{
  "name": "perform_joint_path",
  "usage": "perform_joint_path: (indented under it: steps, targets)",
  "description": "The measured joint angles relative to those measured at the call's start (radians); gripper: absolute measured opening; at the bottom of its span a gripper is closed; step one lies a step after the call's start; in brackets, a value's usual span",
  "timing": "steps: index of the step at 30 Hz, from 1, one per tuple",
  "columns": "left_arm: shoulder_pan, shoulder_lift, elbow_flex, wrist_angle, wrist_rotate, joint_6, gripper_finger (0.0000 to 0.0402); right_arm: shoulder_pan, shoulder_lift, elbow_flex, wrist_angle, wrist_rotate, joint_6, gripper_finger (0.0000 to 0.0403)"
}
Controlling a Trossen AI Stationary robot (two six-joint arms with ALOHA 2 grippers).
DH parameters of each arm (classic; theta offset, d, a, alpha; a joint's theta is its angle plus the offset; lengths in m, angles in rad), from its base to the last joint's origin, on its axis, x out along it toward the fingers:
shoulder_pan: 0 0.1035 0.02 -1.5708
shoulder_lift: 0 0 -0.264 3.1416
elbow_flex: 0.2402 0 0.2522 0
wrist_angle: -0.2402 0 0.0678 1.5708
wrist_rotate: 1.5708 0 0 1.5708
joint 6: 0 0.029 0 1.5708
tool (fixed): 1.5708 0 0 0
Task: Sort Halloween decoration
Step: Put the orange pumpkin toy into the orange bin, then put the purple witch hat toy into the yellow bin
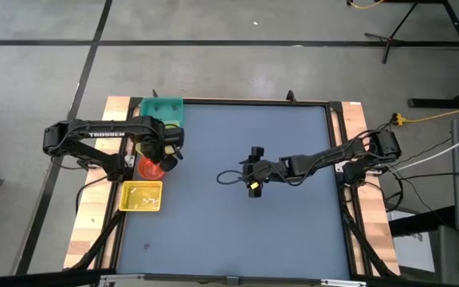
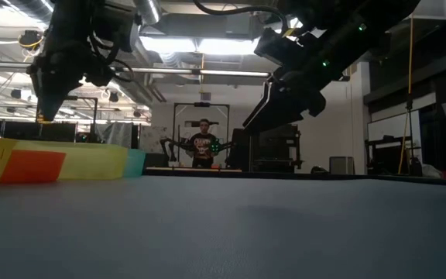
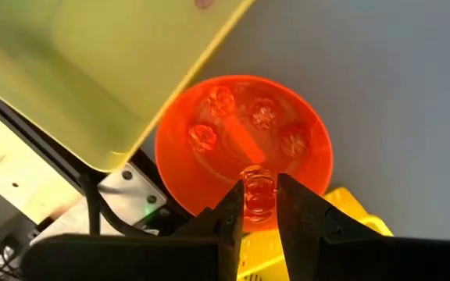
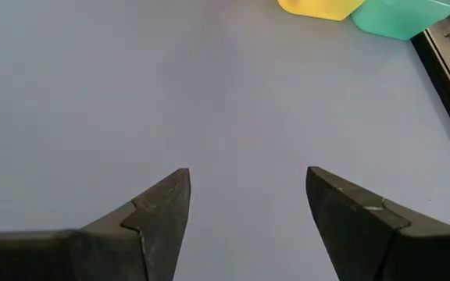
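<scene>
My left gripper (image 3: 258,204) hangs above the round red bin (image 3: 209,168) at the table's left edge, shut on a small round orange trinket (image 3: 258,187). Several more orange trinkets (image 3: 262,117) lie on the red bin's floor. In the high view this gripper (image 1: 166,155) sits between the teal bin (image 1: 162,110) and a yellow bin (image 1: 142,196). A tiny dark trinket (image 1: 146,245) lies on the mat near the front left. My right gripper (image 4: 244,183) is open and hovers over bare mat at the table's middle (image 1: 253,182). My left gripper pinches the orange trinket (image 3: 258,178) between its two fingers (image 3: 229,215), coming from above and pointing down. The trinket is lifted clear, above the red bin's rim on the side nearest the gripper.
The blue mat (image 1: 293,223) lies open across the middle and right. The bins stand in a column along the left edge; a large yellow bin (image 3: 92,70) sits beside the red one. Black rails (image 1: 373,231) frame the mat. A person (image 2: 204,147) stands far behind the table.
</scene>
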Motion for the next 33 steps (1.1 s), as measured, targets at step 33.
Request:
perform_joint_path:
  steps: [33]
  targets:
    - [-0.127, 0.0, 0.0, 0.009, -0.079, 0.003, 0.0162, 0.0, 0.0, 0.0, -0.001, 0.0, 0.0, 0.0255]
